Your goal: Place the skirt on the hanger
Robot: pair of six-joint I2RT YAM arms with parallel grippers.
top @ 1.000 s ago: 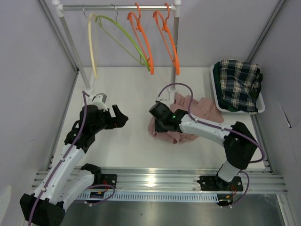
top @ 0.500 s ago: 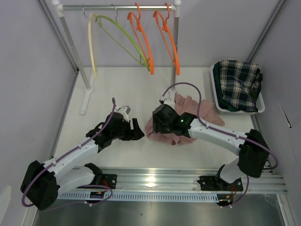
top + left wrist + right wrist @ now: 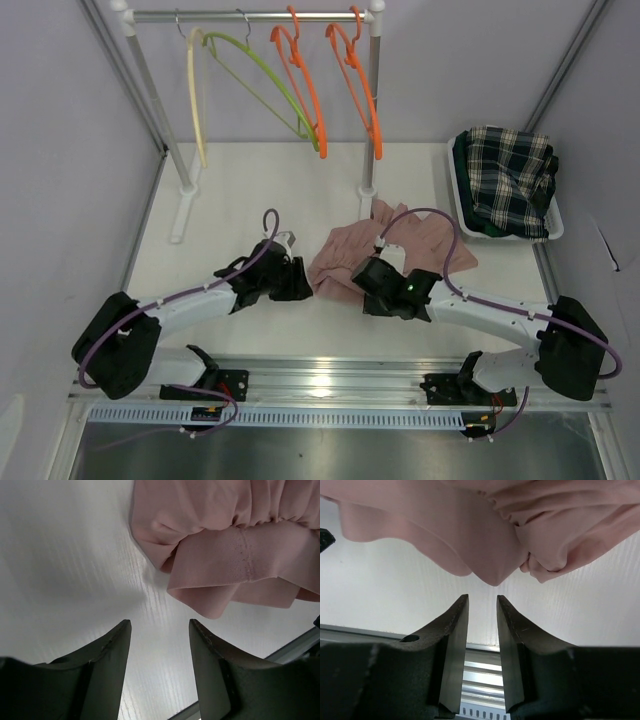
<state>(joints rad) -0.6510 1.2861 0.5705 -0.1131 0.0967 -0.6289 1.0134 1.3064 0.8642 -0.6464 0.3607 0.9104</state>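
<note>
A white table [image 3: 240, 200] carries a clothes rail [image 3: 250, 15] at the far side, with a cream hanger [image 3: 197, 100], a green hanger [image 3: 265, 85] and two orange hangers [image 3: 300, 80] on it. At far right, a white basket [image 3: 453, 185] holds a folded plaid garment [image 3: 505, 175]. A pink skirt [image 3: 345, 255] lies crumpled at the table's centre, below the rail and on no hanger. The left gripper [image 3: 300, 283] sits low at the skirt's left edge, its jaws moderately apart and empty. The right gripper [image 3: 368, 283] sits at the skirt's near edge, its jaws narrowly apart and empty.
</note>
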